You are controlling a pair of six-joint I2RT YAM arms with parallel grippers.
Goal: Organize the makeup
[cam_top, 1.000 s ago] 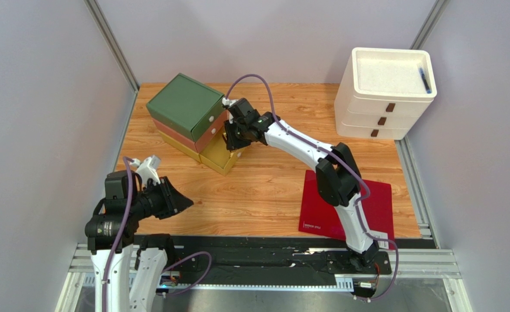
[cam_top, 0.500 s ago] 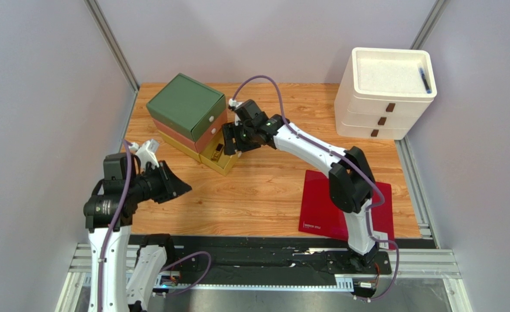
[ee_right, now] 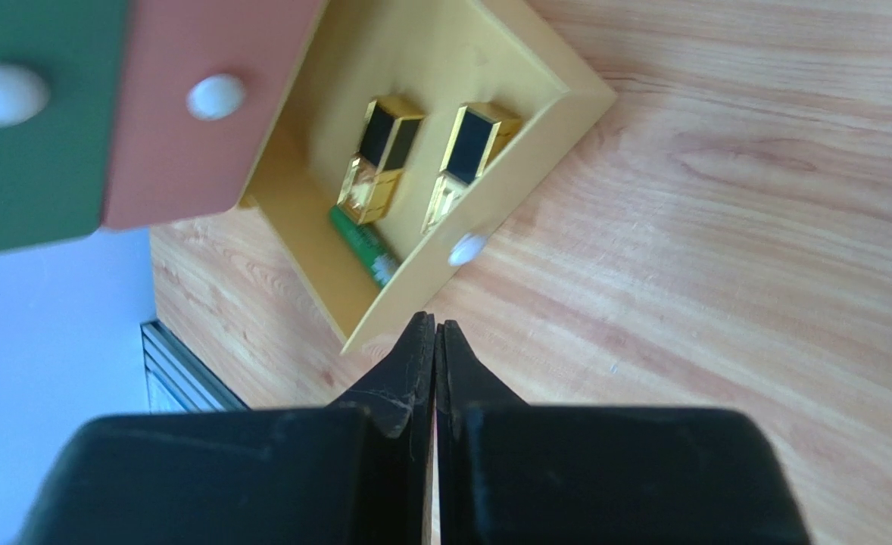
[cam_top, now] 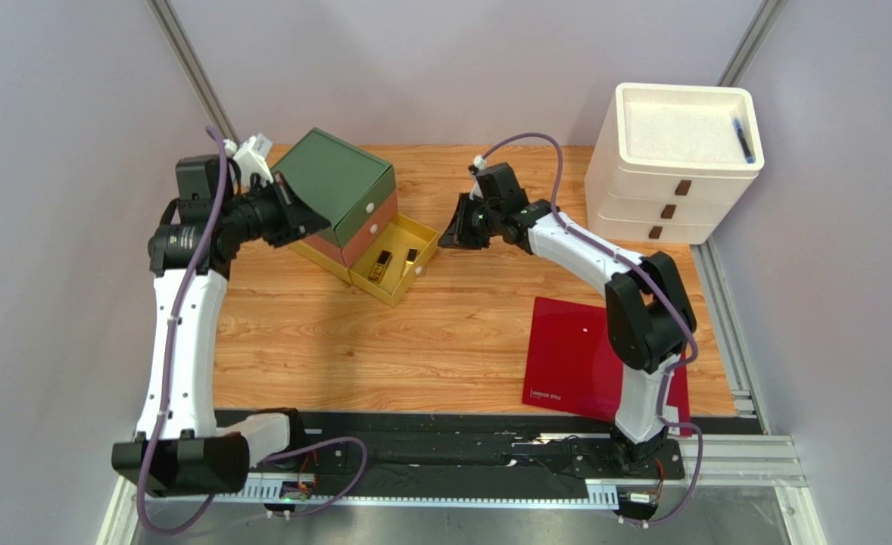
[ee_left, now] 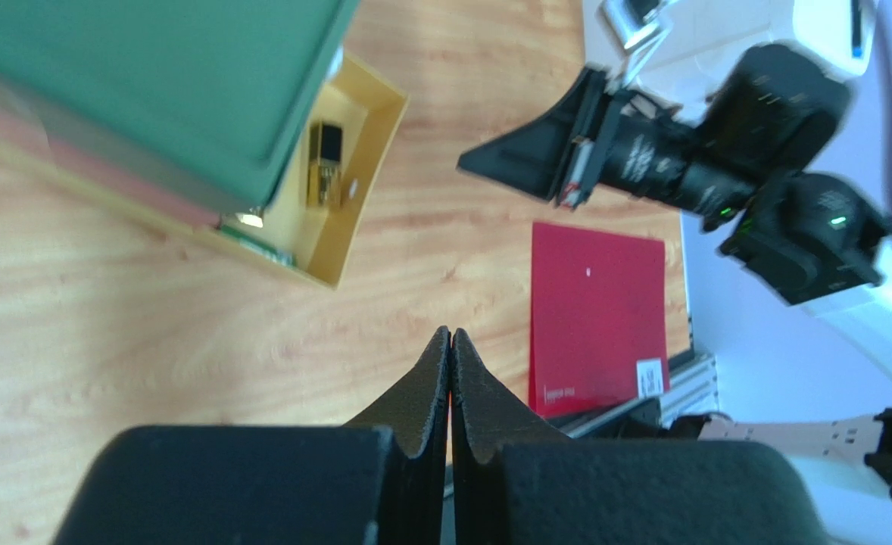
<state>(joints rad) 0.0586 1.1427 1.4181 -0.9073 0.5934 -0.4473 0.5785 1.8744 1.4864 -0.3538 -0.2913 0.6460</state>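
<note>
sitting open at the bottom of a three-tier drawer box (cam_top: 331, 182) near the far left corner of the wooden table (cam_top: 462, 329), the yellow drawer (ee_right: 451, 51) holds the makeup that can be seen. two gold lipstick tubes (ee_right: 377, 159) lie side by side in it with a gap between them. a green tube (ee_right: 365, 244) lies just beside the end of one of them, close to the drawer's front wall. that front wall carries a small white knob. above it the salmon drawer (ee_right: 189, 45) and the dark green top drawer are shut, each with its own white knob.

the right gripper (ee_right: 434, 324) hangs just beside the open drawer's front, on the side toward the middle of the table. its fingers are pressed flat together with nothing between them, and its wrist view looks down over the drawer's front corner.

the left gripper (ee_left: 451, 335) is up at the box's far left side, near the table's left edge. its fingers are likewise closed tight on nothing. from above it overlaps the green top; whether it touches the box cannot be told.

a flat red sheet (cam_top: 564, 352) lies toward the near right corner, partly under the right arm. a white three-drawer organizer (cam_top: 672, 165) stands at the far right corner, with a small dark item (cam_top: 742, 139) in its top tray, too small to make out.
</note>
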